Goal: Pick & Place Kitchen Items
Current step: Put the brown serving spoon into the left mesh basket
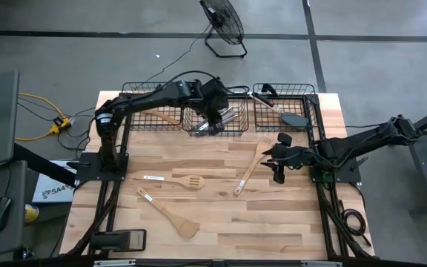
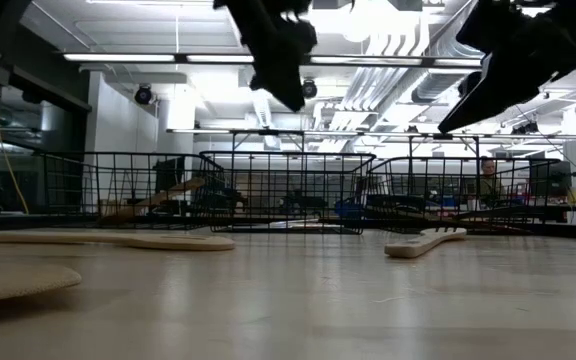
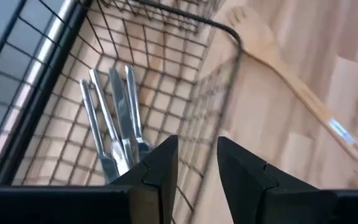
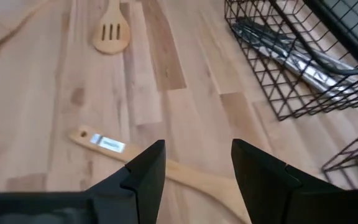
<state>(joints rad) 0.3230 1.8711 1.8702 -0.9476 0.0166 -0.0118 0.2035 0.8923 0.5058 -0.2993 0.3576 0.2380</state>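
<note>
The right gripper (image 1: 279,157) hangs just off the front right corner of the middle basket (image 1: 196,130), fingers parted with nothing between them. Directly beneath it lies a wooden fork (image 1: 247,175); in the right wrist view its handle (image 4: 185,176) passes under the gap between the fingers. The fork's long axis runs on a slant, one end toward that basket's front right corner and the other out onto the open table (image 1: 288,222). My reading is that this fork is next, and the right arm is far nearer it than the left. The fingers look parted nearly along the handle, so they should need turning first.

The left gripper (image 1: 213,115) hovers over the middle basket, fingers a little apart and empty; silver knives (image 3: 114,118) lie in the basket below it.

In front of the middle basket, further out on the table, lie a slotted wooden spatula (image 1: 173,180) and a plain wooden turner (image 1: 170,214), well apart from the fork. A black turner (image 1: 295,119) rests in the basket to the right of the middle one. Nothing blocks the descent
</note>
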